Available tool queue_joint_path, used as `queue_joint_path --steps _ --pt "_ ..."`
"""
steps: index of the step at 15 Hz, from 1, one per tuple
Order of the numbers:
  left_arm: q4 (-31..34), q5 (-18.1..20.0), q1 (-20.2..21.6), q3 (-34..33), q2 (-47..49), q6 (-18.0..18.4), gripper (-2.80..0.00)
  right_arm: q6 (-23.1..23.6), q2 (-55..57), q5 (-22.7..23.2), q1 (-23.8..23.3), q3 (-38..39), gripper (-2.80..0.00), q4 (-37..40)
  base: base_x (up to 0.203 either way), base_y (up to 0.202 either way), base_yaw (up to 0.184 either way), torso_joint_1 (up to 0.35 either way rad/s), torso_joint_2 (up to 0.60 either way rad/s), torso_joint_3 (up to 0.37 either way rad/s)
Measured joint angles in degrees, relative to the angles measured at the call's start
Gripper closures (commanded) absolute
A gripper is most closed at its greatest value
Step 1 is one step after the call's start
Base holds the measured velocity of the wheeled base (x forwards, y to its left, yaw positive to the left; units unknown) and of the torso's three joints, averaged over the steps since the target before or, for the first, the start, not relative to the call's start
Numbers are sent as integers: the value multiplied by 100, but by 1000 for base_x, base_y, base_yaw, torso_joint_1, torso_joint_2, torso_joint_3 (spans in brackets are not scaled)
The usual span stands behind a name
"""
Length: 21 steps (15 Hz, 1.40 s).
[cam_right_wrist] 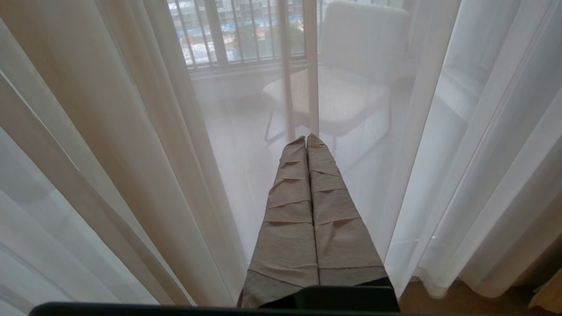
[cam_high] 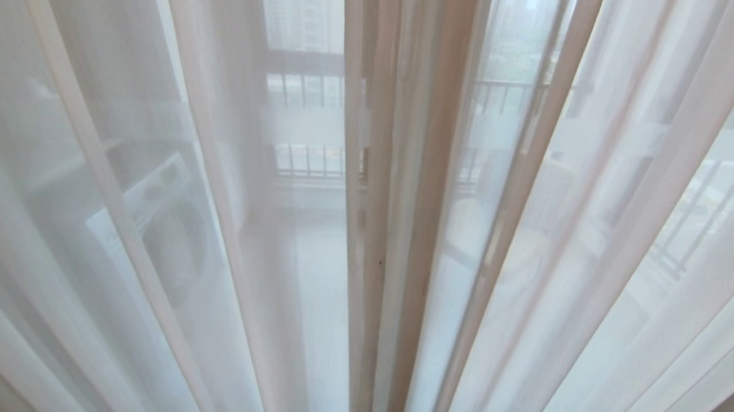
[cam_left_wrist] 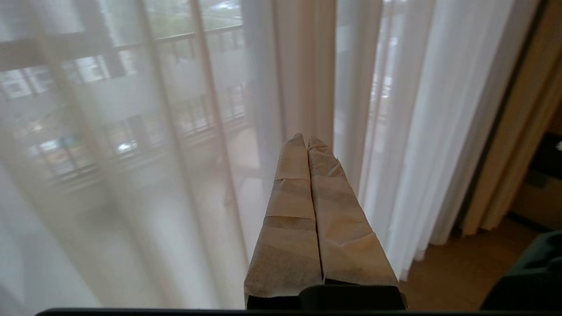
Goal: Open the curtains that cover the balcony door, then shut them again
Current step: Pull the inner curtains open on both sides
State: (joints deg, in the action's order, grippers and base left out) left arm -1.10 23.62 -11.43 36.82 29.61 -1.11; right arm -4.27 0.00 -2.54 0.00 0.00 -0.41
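Your left gripper, jaws clenched on nothing, points at the vertical seam where the closed white sheers meet dead ahead over the balcony door, while the right gripper hangs equally clenched.

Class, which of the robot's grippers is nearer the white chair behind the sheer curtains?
Right, probably. The right gripper, shut, points straight at the white chair through the sheer curtains. The left gripper, also shut, faces bunched curtain folds, with no chair in its view.
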Motion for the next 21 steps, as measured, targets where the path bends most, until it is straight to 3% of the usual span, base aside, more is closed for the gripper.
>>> queue_joint_path --steps 2,5,6,9,13,17,21 --pt "-19 265 -611 761 693 -59 0 -2 0 0 0 0 0 0 0 0 0 0 0 0" --pt "-20 327 -1419 1705 1651 -86 0 -2 0 1 0 0 0 0 0 0 0 0 0 0" --pt "-22 325 -1627 1964 1934 -75 -280 -4 0 0 0 0 0 0 0 0 0 0 0 0" --pt "-46 109 -2285 2514 2614 -5 -280 -2 0 0 0 0 0 0 0 0 0 0 0 0" --pt "-398 -801 -3035 3101 3518 218 -280 -4 0 0 0 0 0 1 0 0 0 0 0 0" --pt "-946 -1876 -3275 3713 4490 772 -280 -1 0 1 0 0 0 0 0 0 0 0 0 0" --pt "-1852 -2757 -3358 4386 5416 964 -280 1 0 0 0 0 0 0 0 0 0 0 0 0"
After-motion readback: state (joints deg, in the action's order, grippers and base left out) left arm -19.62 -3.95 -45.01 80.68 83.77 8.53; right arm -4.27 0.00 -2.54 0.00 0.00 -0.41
